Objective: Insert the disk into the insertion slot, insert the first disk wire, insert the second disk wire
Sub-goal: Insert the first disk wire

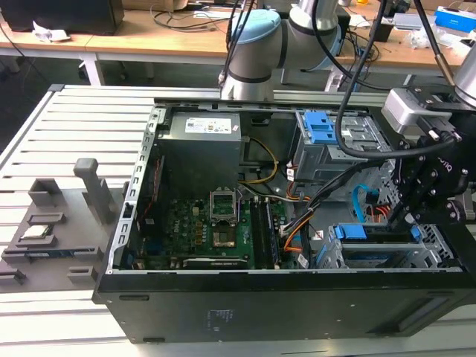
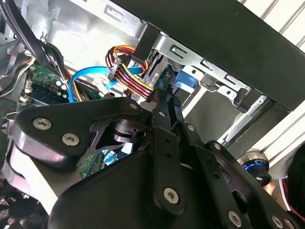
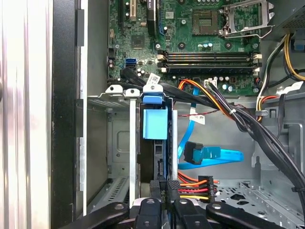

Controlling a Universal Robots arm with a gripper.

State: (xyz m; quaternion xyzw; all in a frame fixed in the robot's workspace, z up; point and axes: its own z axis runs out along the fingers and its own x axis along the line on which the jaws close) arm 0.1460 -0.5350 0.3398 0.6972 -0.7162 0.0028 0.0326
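Exterior view: looks onto an open computer case [image 1: 297,305] lying on a slatted worktop [image 1: 67,111]. Finds the gripper [image 1: 405,218] low in the case's near corner on the exterior view's right, over the insertion slot [image 1: 394,259], with the disk [image 1: 375,233] already seated inside, blue carrier rim showing.

First wrist view: catches the fingers [image 3: 158,191] set narrow, pinched, as far as can be told, on the plug of the first disk wire [image 3: 193,187], a multicoloured bundle, at the disk's end. Leaves the second disk wire [image 3: 217,155], flat and blue, loose on the case floor beside the slot.

Second wrist view: traces that bundle arching to the fingertips under the case's edge wall.

Could go wrong through a tilted plug jamming at the disk's socket, dragged askew by the stiff bundle; could also slip from so slim a pinch.
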